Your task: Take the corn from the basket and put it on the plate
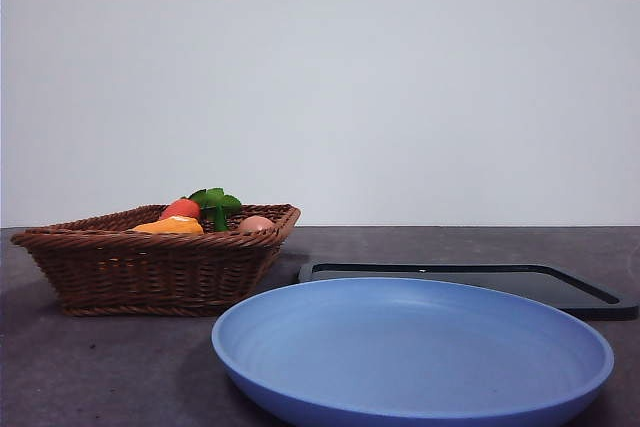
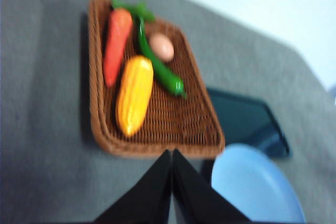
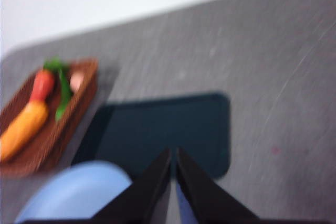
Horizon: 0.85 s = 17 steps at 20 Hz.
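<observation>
Here the corn (image 2: 134, 96) lies flat in the basket (image 2: 194, 124), an orange-yellow cob with a bumpy, glossy surface, tapered toward one end. It rests beside a red-orange carrot (image 2: 116, 45), whose green leaves reach the far rim; the two look close or touching, though the blur leaves this unclear. A green pepper-like piece (image 2: 160, 66) lies along its other side, and a small tan egg (image 2: 161, 47) sits past that. In the front view only the top of the corn (image 1: 170, 226) shows above the braided rim of the basket (image 1: 150, 272), next to the carrot (image 1: 181, 208) and the egg (image 1: 256, 223).

The light blue plate (image 1: 420, 352) stands near the camera, bare, with a flat black tray (image 1: 470, 282) behind it and the basket just beside both.

The left gripper (image 2: 171, 153) hangs above the table near the basket's edge, jaws pressed together and holding nothing. The right gripper (image 3: 174, 153) hangs high up, short of the tray (image 3: 163, 129), jaws likewise together and holding nothing. Neither gripper appears in the front view.
</observation>
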Tool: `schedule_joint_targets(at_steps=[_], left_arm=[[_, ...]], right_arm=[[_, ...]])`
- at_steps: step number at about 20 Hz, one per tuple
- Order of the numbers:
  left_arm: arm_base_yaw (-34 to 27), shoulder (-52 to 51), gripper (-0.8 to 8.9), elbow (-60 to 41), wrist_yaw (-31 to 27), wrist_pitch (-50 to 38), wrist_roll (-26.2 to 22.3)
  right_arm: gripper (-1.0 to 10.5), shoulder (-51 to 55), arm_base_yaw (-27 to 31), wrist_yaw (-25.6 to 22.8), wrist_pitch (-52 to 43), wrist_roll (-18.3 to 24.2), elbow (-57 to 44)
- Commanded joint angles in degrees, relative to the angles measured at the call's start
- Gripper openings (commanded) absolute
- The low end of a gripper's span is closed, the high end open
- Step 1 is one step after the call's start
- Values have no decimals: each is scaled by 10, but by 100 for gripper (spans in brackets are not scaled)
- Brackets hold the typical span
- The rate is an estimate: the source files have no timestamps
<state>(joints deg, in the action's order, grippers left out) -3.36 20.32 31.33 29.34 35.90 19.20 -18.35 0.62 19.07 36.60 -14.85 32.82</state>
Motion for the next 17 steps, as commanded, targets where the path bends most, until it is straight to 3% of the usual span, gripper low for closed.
schedule_joint_targets(at_steps=[1,5,8,13,15,17], left_arm=[[1,36,5,34,20,40,-81],[10,81,5,66,28,97,-126],[28,108,5,81,28,125,-145],[45,123,8,87,28,134,-153],[45,123,72,87,28,133,-153],[45,123,250,87,28,133,-151]], right_arm=[[2,-46,-1,36,37,64,31],[2,-114,-3,78,100,115,65],[2,-159,-18,82,144,144,86],[2,-191,-56,81,155,149,97],[15,-194,-59,81,154,149,97],[152,-194,-59,80,151,146,97]])
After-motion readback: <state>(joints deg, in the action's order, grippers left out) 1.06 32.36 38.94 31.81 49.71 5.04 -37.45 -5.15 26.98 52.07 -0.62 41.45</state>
